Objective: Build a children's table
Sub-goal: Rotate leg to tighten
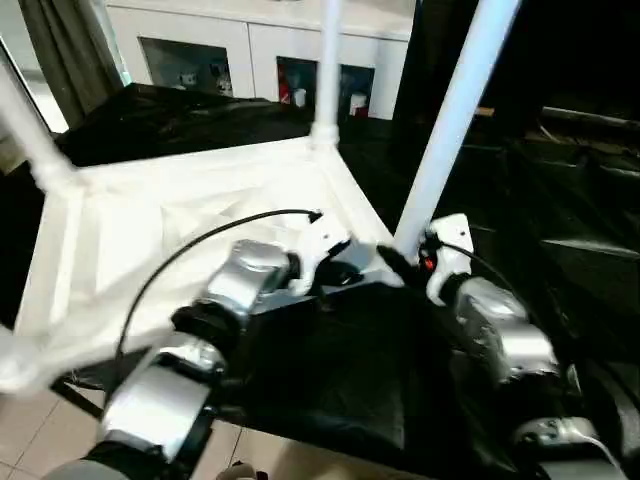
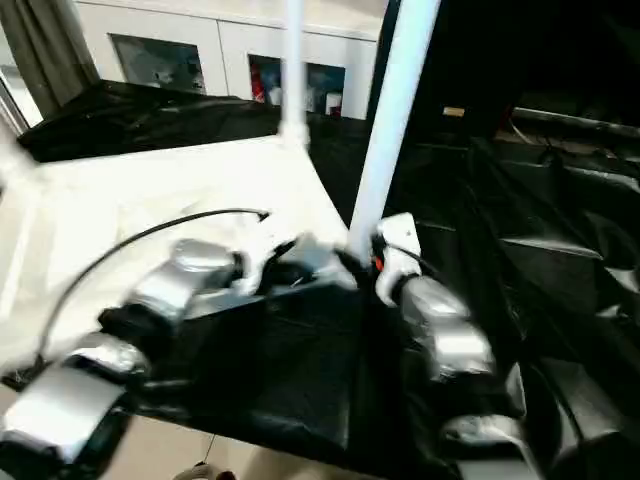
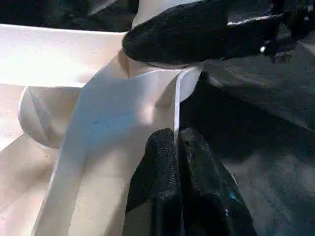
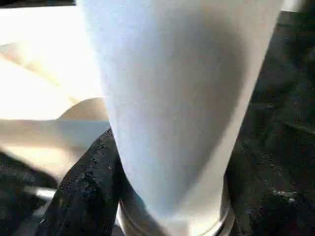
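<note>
Black-draped work surface (image 1: 350, 370), white cabinets (image 1: 250, 50) behind

A black cloth (image 1: 340, 380) covers the work surface, rumpled into folds toward the right. Behind stands a white cabinet (image 1: 260, 45) with glass-fronted doors and small colourful items inside. A grey curtain (image 1: 65, 50) hangs at the far left, above pale floor tiles (image 1: 30, 425).
</note>
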